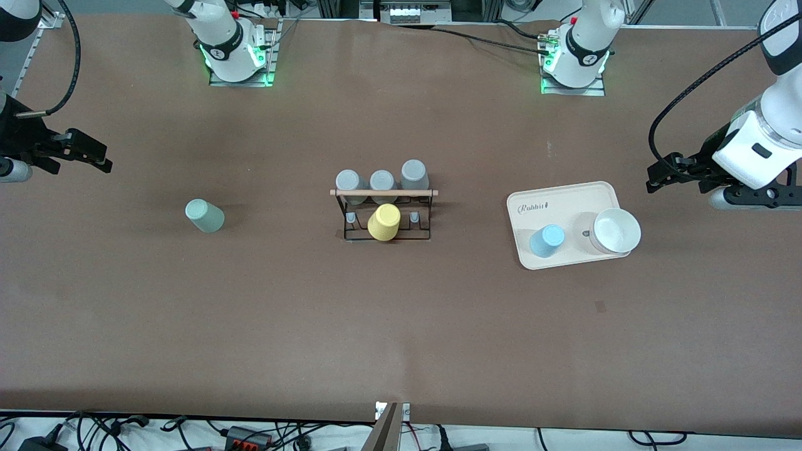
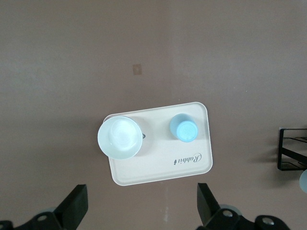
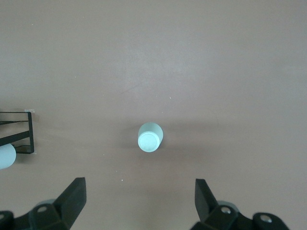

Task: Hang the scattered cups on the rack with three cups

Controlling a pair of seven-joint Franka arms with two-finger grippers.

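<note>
The pale mint green cup [image 1: 205,216] stands mouth down on the table toward the right arm's end; it also shows in the right wrist view [image 3: 150,137]. The light blue cup [image 1: 547,240] stands mouth down on the cream tray [image 1: 564,199] toward the left arm's end, and shows in the left wrist view [image 2: 183,128]. The black wire rack [image 1: 385,213] with its wooden rod stands mid-table and holds three grey cups and a yellow cup [image 1: 384,222]. My right gripper [image 1: 94,155] is open and empty, up and aside of the mint cup. My left gripper [image 1: 658,177] is open and empty beside the tray.
A white bowl [image 1: 616,230] sits on the tray beside the blue cup. Two bare pegs flank the yellow cup on the rack's nearer row. The rack's edge shows in the left wrist view [image 2: 291,149] and the right wrist view [image 3: 19,132].
</note>
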